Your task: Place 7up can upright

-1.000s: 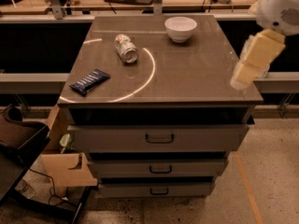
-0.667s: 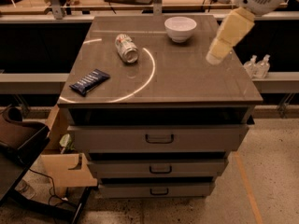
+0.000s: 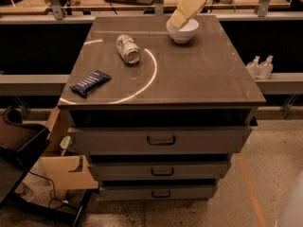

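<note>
– Locating the 7up can (image 3: 128, 48): where did it lie?
– On its side, back-left on the surface (image 3: 203, 79), long axis running roughly back to front, one shiny end toward the camera.
– And the gripper (image 3: 177, 20)?
– Above the white bowl (image 3: 184, 32), well apart from the can, which lay leftward of it in view. No contact with the can; opening could not be told.

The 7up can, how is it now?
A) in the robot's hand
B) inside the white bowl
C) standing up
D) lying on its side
D: the 7up can lies on its side on the table, while the hand is over by the white bowl, away from the can.
</note>
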